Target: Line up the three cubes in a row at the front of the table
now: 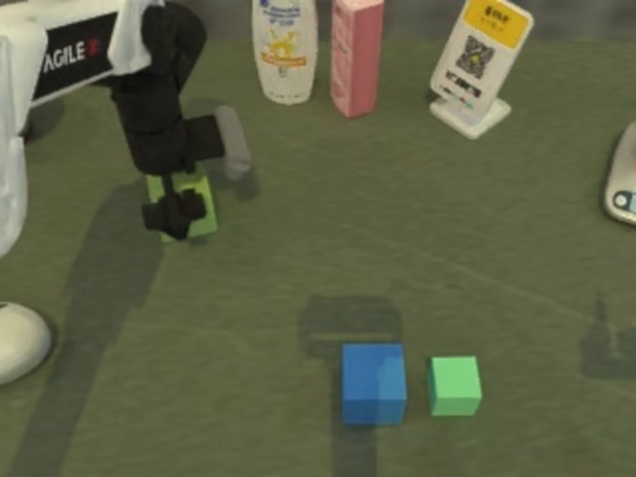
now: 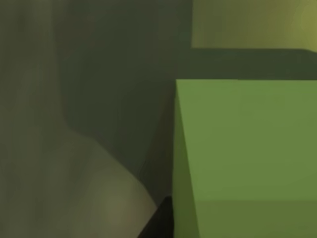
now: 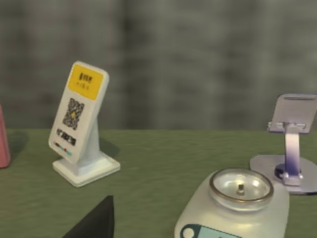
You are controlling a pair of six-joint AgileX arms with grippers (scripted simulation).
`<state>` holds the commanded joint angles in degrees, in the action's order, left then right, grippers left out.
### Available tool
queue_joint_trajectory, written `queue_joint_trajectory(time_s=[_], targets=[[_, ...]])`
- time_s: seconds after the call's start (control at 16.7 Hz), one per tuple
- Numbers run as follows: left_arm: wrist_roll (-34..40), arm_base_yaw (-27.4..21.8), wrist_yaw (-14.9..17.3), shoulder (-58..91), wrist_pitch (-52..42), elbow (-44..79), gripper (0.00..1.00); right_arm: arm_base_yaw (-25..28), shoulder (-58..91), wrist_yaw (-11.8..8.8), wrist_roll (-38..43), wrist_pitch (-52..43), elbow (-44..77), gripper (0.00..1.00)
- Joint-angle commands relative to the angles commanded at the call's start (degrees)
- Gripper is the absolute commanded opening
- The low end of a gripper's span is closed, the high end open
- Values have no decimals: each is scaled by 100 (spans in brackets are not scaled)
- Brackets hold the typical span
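Three cubes lie on the table (image 1: 417,248): the lime yellow-green cube (image 1: 201,211) sits at the left, mid-depth, directly under the left gripper (image 1: 177,213), which straddles it from above; whether its fingers press the sides I cannot tell. Near the front, well apart from it, the blue cube (image 1: 374,384) and the mint-green cube (image 1: 455,386) stand side by side, close but not touching. The right gripper is out of the top view.
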<state>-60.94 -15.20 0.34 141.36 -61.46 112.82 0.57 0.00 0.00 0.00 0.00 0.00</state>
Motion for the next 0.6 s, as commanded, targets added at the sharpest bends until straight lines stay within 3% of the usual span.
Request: queue_joint_trajectory(time_s=[0.18, 0.6], targets=[[0, 0, 0, 0, 0, 0, 2, 0, 0, 0, 0, 0, 0, 100], [0, 0, 0, 0, 0, 0, 0, 0, 0, 0, 0, 0, 0, 100]])
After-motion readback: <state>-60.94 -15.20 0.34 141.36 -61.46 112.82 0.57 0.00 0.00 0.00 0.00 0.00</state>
